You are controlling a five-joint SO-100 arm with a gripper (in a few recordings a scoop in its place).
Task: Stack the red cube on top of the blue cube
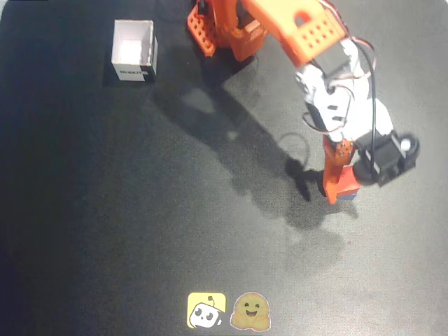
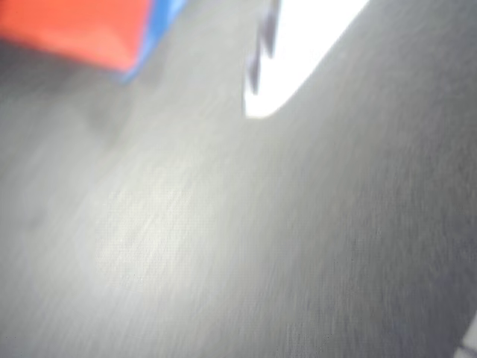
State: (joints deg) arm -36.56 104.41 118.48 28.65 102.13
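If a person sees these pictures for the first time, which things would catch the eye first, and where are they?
The orange arm reaches from the top centre to the right of the overhead view, where its gripper sits over the red cube, with the blue cube peeking out just beneath. A white box stands open at the upper left of the black table. Two yellow stickers lie at the bottom edge.

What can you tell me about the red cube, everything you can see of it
The red cube is a small, matte, red-orange block with plain faces. In the overhead view it sits at the right of the dark table, on top of the blue cube, whose edge peeks out beneath it. The end effector is right at it, an orange finger along its left side; whether it is gripped is unclear. The wrist view, though blurred, shows red above a blue edge at top left.
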